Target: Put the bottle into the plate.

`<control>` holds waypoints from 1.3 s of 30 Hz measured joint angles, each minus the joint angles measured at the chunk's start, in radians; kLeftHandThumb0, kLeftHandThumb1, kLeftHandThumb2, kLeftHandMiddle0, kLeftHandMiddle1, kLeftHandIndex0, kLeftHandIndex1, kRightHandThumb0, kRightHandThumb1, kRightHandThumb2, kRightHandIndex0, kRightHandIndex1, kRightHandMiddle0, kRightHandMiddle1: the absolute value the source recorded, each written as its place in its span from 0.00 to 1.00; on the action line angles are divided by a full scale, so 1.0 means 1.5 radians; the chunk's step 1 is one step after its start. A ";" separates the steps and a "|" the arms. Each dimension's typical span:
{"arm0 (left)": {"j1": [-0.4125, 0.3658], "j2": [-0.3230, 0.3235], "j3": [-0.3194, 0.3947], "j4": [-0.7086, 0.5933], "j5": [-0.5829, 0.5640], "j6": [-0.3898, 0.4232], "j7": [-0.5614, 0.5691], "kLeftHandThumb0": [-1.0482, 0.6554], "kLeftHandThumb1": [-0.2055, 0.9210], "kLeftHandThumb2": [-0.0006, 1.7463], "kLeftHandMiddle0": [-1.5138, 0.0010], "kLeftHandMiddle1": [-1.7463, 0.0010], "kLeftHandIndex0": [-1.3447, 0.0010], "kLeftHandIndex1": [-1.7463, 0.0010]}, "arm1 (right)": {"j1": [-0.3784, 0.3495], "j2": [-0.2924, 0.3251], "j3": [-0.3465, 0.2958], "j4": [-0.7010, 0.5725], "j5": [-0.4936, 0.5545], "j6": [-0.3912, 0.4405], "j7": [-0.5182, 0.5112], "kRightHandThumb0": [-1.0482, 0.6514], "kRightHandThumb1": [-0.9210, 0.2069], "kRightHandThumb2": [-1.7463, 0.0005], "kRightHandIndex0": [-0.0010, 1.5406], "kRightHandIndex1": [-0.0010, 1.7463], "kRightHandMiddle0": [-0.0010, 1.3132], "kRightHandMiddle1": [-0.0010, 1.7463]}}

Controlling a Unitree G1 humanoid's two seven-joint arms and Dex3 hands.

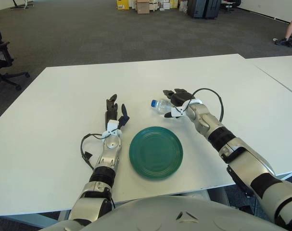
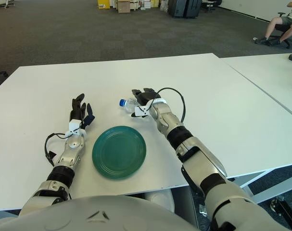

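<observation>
A small clear bottle with a blue cap lies on its side on the white table, just beyond the green plate. My right hand is at the bottle's bottom end. Its fingers reach over the far side and the thumb sits on the near side, still spread rather than closed on it. The plate has nothing in it. To the left of the plate, my left hand points away from me with its fingers spread and holds nothing.
A second white table stands close on the right, separated by a narrow gap. An office chair is off the table's left side. Boxes and cases stand far back on the carpet, and a seated person is at the far right.
</observation>
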 measured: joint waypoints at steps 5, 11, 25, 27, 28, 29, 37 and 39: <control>0.000 0.000 0.000 0.000 0.000 0.000 0.000 0.15 1.00 0.48 0.75 0.99 1.00 0.57 | -0.002 0.005 0.006 0.002 -0.001 0.007 -0.007 0.00 0.00 0.73 0.00 0.00 0.00 0.00; 0.000 -0.001 0.000 0.000 0.000 0.000 0.000 0.15 1.00 0.48 0.75 1.00 1.00 0.57 | -0.002 0.008 0.010 0.002 -0.001 0.011 -0.010 0.00 0.00 0.73 0.00 0.00 0.00 0.00; 0.001 -0.004 0.000 -0.004 0.000 0.000 0.000 0.16 1.00 0.48 0.74 0.99 1.00 0.57 | -0.001 0.007 0.019 -0.004 -0.001 0.011 -0.010 0.00 0.00 0.74 0.00 0.00 0.00 0.00; 0.002 -0.005 0.000 -0.007 -0.001 0.000 0.000 0.16 1.00 0.47 0.74 0.99 1.00 0.58 | 0.001 0.007 0.021 -0.006 -0.001 0.011 -0.010 0.00 0.00 0.73 0.00 0.00 0.00 0.00; 0.003 -0.005 0.000 -0.010 -0.001 0.000 0.000 0.16 1.00 0.47 0.74 0.99 1.00 0.58 | 0.002 0.007 0.022 -0.008 -0.001 0.011 -0.010 0.00 0.00 0.73 0.00 0.00 0.00 0.00; 0.004 -0.006 0.000 -0.012 -0.002 0.000 0.000 0.16 1.00 0.47 0.74 0.99 1.00 0.58 | 0.002 0.007 0.022 -0.008 -0.001 0.011 -0.010 0.00 0.00 0.73 0.00 0.00 0.00 0.00; 0.008 -0.008 0.001 -0.020 -0.011 0.000 -0.002 0.16 1.00 0.46 0.74 0.99 1.00 0.58 | 0.007 0.003 0.029 -0.014 -0.001 0.010 -0.009 0.00 0.00 0.72 0.00 0.00 0.00 0.00; 0.008 -0.008 0.001 -0.020 -0.012 0.000 -0.002 0.16 1.00 0.46 0.74 0.99 1.00 0.58 | 0.008 0.001 0.030 -0.014 -0.001 0.009 -0.008 0.00 0.00 0.71 0.00 0.00 0.00 0.00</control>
